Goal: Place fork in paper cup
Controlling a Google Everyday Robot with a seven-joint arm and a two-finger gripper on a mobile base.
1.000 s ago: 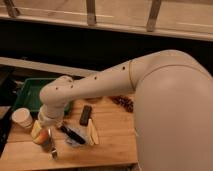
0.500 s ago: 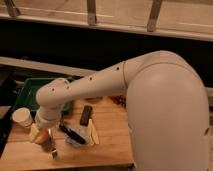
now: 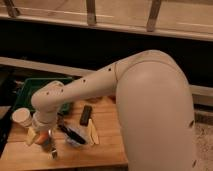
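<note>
Watching the last second go by, I see the change is in the arm rather than on the wooden table (image 3: 102, 152). The bulky white upper arm (image 3: 150, 110) sits further left than a moment ago and hides less of the right side. The gripper (image 3: 48, 140) stays almost where it was, hanging low over the front-left part of the table with its jaws spread wide and nothing between them.

To me that reads as the arm settling its posture over the pick, not carrying anything. The grasp is not yet made, and the task is at its early stage.

The fork (image 3: 53, 151) seems to be the thin silvery sliver lying on the wood just below and slightly right of the fingertips. In this dim corner I can't be sure of its outline or which way it points. If that is it, the gripper is just above it and not clearly touching.

The paper cup (image 3: 21, 117) stands upright to the left and a little behind, near the green tray (image 3: 27, 90) and clear of the gripper. The black bar (image 3: 86, 115) lies off to the right.
</note>
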